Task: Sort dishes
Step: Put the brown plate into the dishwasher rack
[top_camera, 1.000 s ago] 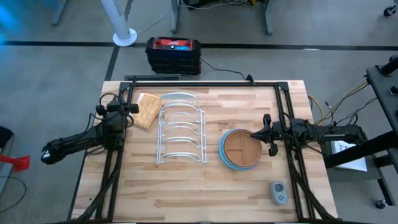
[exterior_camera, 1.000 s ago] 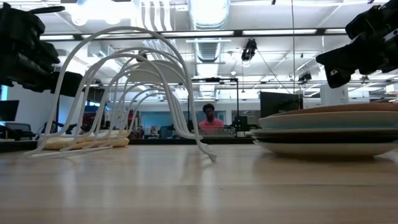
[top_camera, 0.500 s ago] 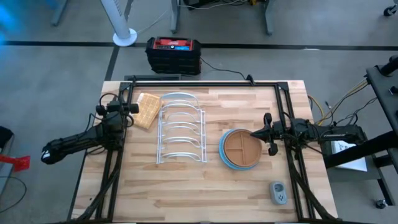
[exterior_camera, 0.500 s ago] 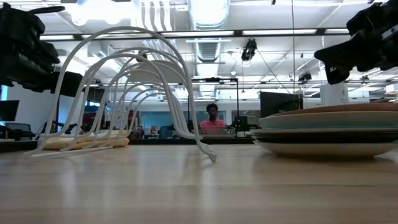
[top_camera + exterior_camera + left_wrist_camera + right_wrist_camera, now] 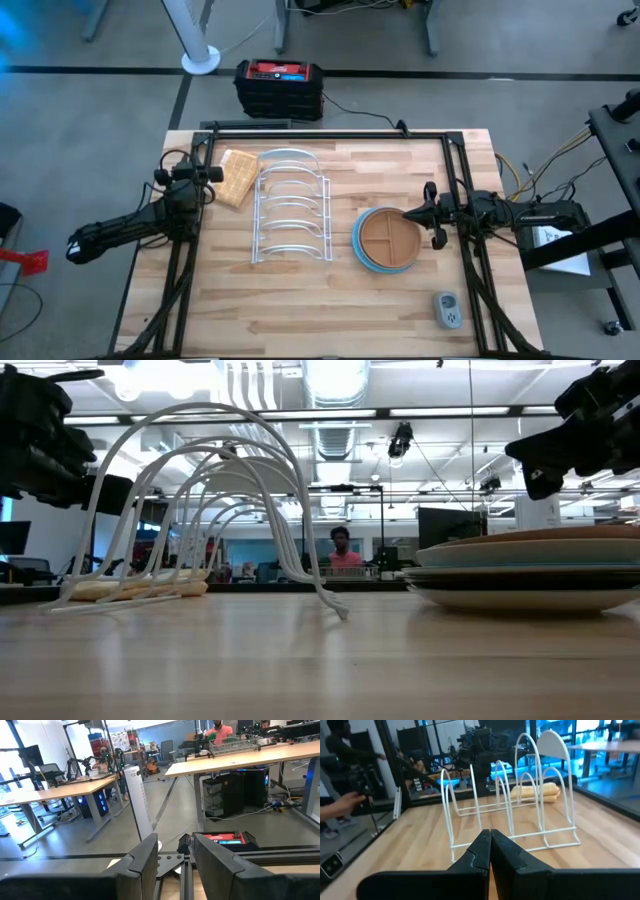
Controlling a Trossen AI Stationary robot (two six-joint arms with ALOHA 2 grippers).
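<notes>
Step in hand, by judgement: first pick not yet made, approach to the stack only. Dishes (image 5: 386,241) all in one pile at about 4 o'clock from table centre, brown divided plate (image 5: 389,240) on top, blue rim showing beneath; low view gives approx. three or four rims, exact count not readable. Nothing yet in the white wire rack (image 5: 291,205), which stands just left of centre, at 9 o'clock from the pile and apart from it.

Right gripper (image 5: 409,214) pressed fully together, empty, hanging just above the stack's 2 o'clock edge, not touching. Left gripper (image 5: 212,173) parked at table's 9 o'clock edge, beside the tan block (image 5: 235,178); fingers (image 5: 142,865) part-way apart w/ nothing between.

Next move likely calls for: spreading right fingers, dropping to the top plate's rim, pinching, lifting clear w/o dragging the rest.

Count: one rack w/ approx. five arches, one tan block, one grey plug-like device (image 5: 448,309) at 5 o'clock, two arms.
</notes>
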